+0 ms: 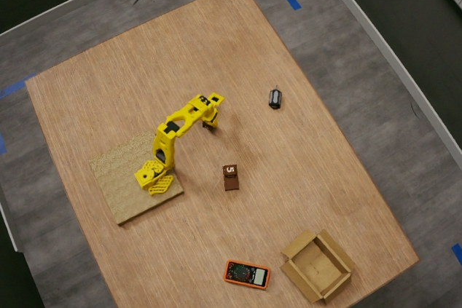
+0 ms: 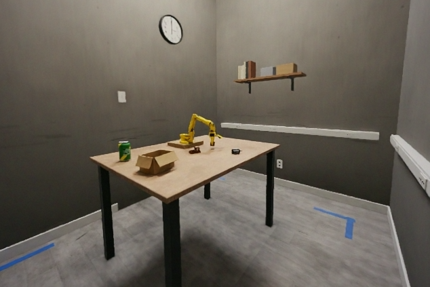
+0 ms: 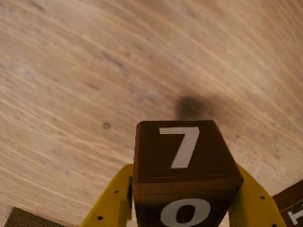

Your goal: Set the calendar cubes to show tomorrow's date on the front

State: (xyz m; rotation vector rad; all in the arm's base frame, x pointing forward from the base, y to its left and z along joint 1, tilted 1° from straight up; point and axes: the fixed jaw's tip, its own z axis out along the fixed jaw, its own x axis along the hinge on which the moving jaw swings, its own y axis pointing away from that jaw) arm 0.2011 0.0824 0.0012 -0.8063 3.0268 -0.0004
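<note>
My gripper [image 3: 185, 206] [image 1: 209, 124] [image 2: 211, 142] is shut on a dark brown cube [image 3: 183, 171] and holds it above the wooden table [image 1: 149, 54]. The wrist view shows a white 7 on the cube's far face and a white 0 on its near face. The brown calendar tray [image 1: 231, 182] [image 2: 192, 150] stands on the table to the right of my base. One cube [image 1: 229, 170] sits in it with a 5 on top. The tray's other place holds no cube. A corner of the tray shows at the right edge of the wrist view.
A small black object [image 1: 275, 98] [image 2: 236, 151] lies further out on the table. An open cardboard box [image 1: 317, 265] [image 2: 155, 161] and an orange multimeter [image 1: 246, 274] lie near the far end. A green can [image 2: 124, 150] stands at a table corner. My base stands on a mat [image 1: 111, 181].
</note>
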